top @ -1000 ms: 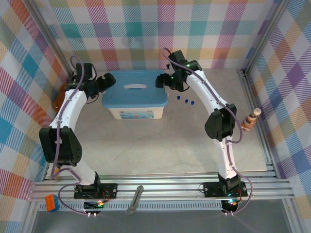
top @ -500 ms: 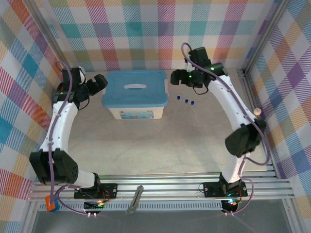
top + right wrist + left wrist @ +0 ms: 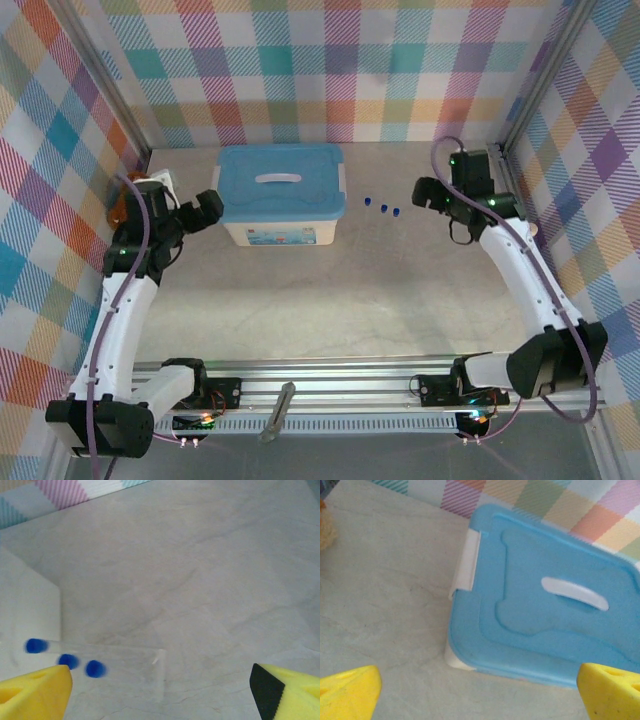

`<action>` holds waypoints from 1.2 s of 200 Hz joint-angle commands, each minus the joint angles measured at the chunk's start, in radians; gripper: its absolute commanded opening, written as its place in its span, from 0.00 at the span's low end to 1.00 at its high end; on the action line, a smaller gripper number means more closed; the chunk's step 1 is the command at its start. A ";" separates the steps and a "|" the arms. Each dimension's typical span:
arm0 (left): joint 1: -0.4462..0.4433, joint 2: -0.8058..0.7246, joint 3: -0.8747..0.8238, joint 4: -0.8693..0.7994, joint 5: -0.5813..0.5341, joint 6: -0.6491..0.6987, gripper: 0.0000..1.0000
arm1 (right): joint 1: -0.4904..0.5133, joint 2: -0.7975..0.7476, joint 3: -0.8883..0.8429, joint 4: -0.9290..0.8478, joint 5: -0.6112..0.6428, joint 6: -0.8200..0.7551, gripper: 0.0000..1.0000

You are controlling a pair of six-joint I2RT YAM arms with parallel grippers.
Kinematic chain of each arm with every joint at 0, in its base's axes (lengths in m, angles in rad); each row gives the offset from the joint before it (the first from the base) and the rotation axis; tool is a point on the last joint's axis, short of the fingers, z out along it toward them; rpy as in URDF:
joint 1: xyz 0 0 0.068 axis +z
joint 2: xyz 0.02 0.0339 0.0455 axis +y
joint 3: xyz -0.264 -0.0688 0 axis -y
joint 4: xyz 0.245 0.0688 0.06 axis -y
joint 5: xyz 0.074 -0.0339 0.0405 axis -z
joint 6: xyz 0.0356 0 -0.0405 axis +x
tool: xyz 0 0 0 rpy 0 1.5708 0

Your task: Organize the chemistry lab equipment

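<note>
Three thin tubes with blue caps (image 3: 383,207) stand together on the table just right of a white box with a blue lid (image 3: 280,185). In the right wrist view the caps (image 3: 67,660) top a clear holder (image 3: 130,667) that lies ahead and to the left of my right gripper (image 3: 160,695), which is open and empty. My right gripper (image 3: 422,192) hangs a short way right of the tubes. My left gripper (image 3: 208,207) is open beside the box's left end. The lid (image 3: 545,605) is shut, and the left gripper (image 3: 480,700) holds nothing.
A brown teddy bear (image 3: 118,208) sits at the far left wall, and its fur shows at the edge of the left wrist view (image 3: 325,530). The box has a white handle (image 3: 575,593) and a white side latch (image 3: 469,560). Bare table lies in front of the box.
Both arms have drawn away from the box. The left gripper moved nearer and to the left. The right arm swung out to the right, past the tubes.
</note>
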 commanded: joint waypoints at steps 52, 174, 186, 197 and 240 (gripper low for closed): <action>-0.033 -0.111 -0.182 0.062 0.050 0.068 1.00 | -0.012 -0.162 -0.268 0.190 0.069 -0.043 0.93; -0.232 -0.222 -0.563 0.423 -0.222 0.139 1.00 | -0.007 -0.307 -0.678 0.533 0.028 -0.142 0.93; -0.260 -0.202 -0.594 0.471 -0.278 0.137 1.00 | -0.004 -0.293 -0.688 0.550 0.032 -0.149 0.93; -0.286 -0.187 -0.625 0.518 -0.329 0.145 1.00 | -0.002 -0.277 -0.693 0.560 0.039 -0.152 0.93; -0.302 -0.112 -0.666 0.708 -0.467 0.256 1.00 | 0.007 -0.263 -0.750 0.631 0.071 -0.187 0.92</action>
